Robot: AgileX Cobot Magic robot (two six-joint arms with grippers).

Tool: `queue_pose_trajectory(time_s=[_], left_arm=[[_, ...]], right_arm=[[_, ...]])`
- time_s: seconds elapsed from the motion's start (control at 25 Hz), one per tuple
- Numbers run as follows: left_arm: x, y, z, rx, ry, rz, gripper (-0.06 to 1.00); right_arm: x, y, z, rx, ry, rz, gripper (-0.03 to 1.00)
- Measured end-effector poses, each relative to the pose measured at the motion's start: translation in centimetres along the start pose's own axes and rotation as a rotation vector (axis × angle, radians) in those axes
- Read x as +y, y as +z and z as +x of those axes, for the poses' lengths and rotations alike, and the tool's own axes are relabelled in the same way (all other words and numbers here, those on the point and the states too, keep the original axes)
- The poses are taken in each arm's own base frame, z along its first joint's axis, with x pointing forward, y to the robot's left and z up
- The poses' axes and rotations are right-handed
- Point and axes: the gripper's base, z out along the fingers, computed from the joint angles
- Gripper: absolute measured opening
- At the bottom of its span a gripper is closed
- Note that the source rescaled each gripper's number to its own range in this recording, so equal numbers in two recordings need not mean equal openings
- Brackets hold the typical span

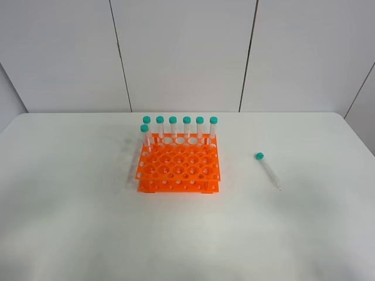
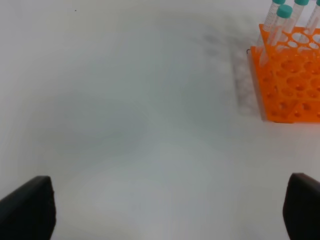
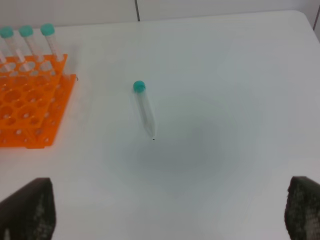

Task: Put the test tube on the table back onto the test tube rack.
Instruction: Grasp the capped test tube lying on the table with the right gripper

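Rack: the test tube rack (image 1: pixel 179 168) is sitting mid-table, closer to the far edge of the table (image 1: pixel 70 228) than to the near one.
Racked tubes: seven capped tubes (image 1: pixel 186 126) are standing upright, six along the rack's far row and one in the next row at its left corner.
Loose tube: the test tube (image 1: pixel 268 171) is lying flat on the table, well apart from the rack off its right side, with its cap pointing toward the far edge.
Room: I am seeing bare white tabletop stretching between rack and tube, and more running from the rack's front to the near edge.
Left pincer: the left gripper (image 2: pixel 165 210) is hanging over bare table off the rack's left side, jaws spread wide, gripping nothing.
Right pincer: the right gripper (image 3: pixel 165 212) is spread wide, gripping nothing; the loose tube is lying ahead of it, apart from both fingers.
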Motion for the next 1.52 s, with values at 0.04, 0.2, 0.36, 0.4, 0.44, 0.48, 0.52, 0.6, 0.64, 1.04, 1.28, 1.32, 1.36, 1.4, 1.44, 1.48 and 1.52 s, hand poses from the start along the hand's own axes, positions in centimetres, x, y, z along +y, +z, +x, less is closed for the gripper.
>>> queue_pose_trajectory(time_s=[0.04,0.2,0.36,0.4,0.44,0.48,0.52,0.6,0.64,1.04,1.28,1.32,1.36,1.4,1.44,1.48,1.52], left_arm=[[0.0,0.0,0.0,0.0,0.0,0.0,1.0],[0.0,0.0,0.0,0.0,0.0,0.0,1.0],[0.0,0.0,0.0,0.0,0.0,0.0,1.0],[0.0,0.0,0.0,0.0,0.0,0.0,1.0],[0.0,0.0,0.0,0.0,0.0,0.0,1.0],[0.0,0.0,0.0,0.0,0.0,0.0,1.0],[0.0,0.0,0.0,0.0,0.0,0.0,1.0],[0.0,0.0,0.0,0.0,0.0,0.0,1.0],[0.0,0.0,0.0,0.0,0.0,0.0,1.0],[0.0,0.0,0.0,0.0,0.0,0.0,1.0],[0.0,0.0,0.0,0.0,0.0,0.0,1.0],[0.0,0.0,0.0,0.0,0.0,0.0,1.0],[0.0,0.0,0.0,0.0,0.0,0.0,1.0],[0.0,0.0,0.0,0.0,0.0,0.0,1.0],[0.0,0.0,0.0,0.0,0.0,0.0,1.0],[0.0,0.0,0.0,0.0,0.0,0.0,1.0],[0.0,0.0,0.0,0.0,0.0,0.0,1.0]], right_arm=[[0.0,0.0,0.0,0.0,0.0,0.0,1.0],[0.0,0.0,0.0,0.0,0.0,0.0,1.0],[0.0,0.0,0.0,0.0,0.0,0.0,1.0],[0.0,0.1,-0.3,0.022,0.0,0.0,1.0],[0.0,0.3,-0.9,0.04,0.001,0.0,1.0],[0.0,0.5,-1.7,0.067,0.001,0.0,1.0],[0.0,0.9,-2.6,0.099,0.002,0.0,1.0],[-0.1,2.1,-4.6,0.17,0.003,0.0,1.0],[-0.1,3.1,-5.6,0.221,0.003,0.0,1.0],[-0.4,18.2,-10.9,0.686,-0.058,-0.023,1.0],[-0.6,27.8,-10.0,0.87,-0.074,-0.043,1.0],[-0.5,29.3,-9.7,0.893,-0.081,-0.049,1.0],[-0.3,30.6,-9.2,0.918,-0.092,-0.058,1.0],[0.1,31.6,-9.0,0.927,-0.11,-0.071,1.0],[0.6,32.8,-8.6,0.935,-0.128,-0.083,1.0],[1.2,33.8,-8.3,0.937,-0.148,-0.098,1.0],[1.6,34.7,-7.9,0.937,-0.157,-0.106,1.0]])
